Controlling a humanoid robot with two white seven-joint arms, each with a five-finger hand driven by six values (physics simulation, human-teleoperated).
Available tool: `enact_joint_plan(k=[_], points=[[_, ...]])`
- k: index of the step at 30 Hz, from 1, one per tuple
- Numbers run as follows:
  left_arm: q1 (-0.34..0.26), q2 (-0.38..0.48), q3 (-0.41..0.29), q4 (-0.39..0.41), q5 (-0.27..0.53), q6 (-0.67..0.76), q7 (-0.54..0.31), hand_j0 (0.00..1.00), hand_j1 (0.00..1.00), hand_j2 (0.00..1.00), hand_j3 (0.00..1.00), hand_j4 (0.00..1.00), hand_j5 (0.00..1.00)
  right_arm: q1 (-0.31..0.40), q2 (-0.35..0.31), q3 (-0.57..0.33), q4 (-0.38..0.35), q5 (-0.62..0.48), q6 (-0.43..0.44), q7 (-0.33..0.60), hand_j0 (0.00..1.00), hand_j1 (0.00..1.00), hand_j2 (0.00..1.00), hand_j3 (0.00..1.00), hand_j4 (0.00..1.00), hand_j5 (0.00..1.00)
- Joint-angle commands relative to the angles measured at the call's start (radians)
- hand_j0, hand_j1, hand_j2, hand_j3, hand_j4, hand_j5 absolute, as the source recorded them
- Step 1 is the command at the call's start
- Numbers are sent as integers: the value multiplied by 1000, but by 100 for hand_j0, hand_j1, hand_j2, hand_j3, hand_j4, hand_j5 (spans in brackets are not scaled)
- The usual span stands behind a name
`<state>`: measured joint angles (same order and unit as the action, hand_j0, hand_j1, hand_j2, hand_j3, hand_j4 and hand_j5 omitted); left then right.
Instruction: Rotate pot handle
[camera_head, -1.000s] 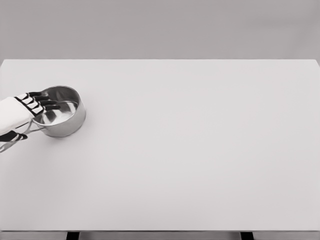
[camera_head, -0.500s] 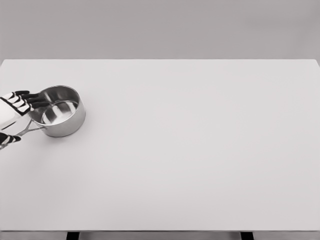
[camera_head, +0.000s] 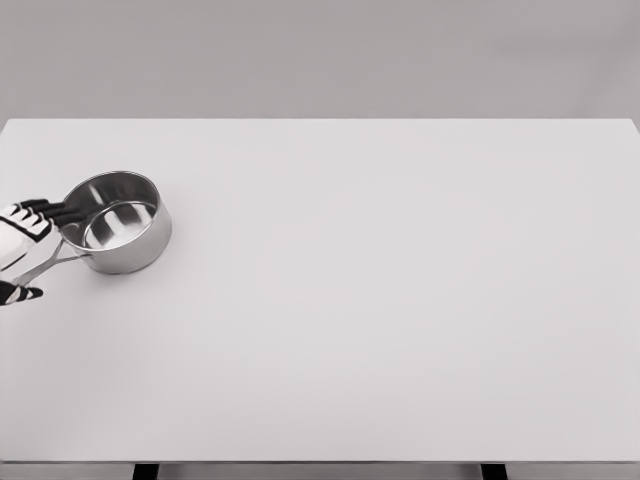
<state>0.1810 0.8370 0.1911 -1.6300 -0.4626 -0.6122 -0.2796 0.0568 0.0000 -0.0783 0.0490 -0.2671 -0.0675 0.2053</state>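
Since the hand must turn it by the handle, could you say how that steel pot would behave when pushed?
The pot looks rigid metal, so it should not flex. Standing flat on the smooth table, it would probably slide or pivot rather than tip. It is empty, so likely light.

You see a shiny silver pot (camera_head: 118, 222), its steel wall and pale grey inside gleaming just beside the left hand (camera_head: 22, 240). That hand is white with black fingers (camera_head: 55, 211) and black banding at the knuckles. Under both lies a plain white table (camera_head: 380, 300), with a flat grey wall (camera_head: 320, 55) beyond.
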Motion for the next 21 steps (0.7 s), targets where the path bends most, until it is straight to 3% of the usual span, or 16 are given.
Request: enact_joint_plan(k=[1, 11, 21], points=[[0, -13, 1, 30, 2, 1, 0, 100, 100, 100, 100, 100, 100, 0, 0, 0, 0, 0, 0, 0, 100, 100, 100, 100, 100, 100], [-3, -13, 24, 71, -1, 1, -1, 100, 100, 100, 100, 100, 100, 0, 0, 0, 0, 0, 0, 0, 100, 100, 100, 100, 100, 100], [-55, -10, 24, 121, -8, 1, -7, 100, 100, 100, 100, 100, 100, 0, 0, 0, 0, 0, 0, 0, 100, 100, 100, 100, 100, 100]])
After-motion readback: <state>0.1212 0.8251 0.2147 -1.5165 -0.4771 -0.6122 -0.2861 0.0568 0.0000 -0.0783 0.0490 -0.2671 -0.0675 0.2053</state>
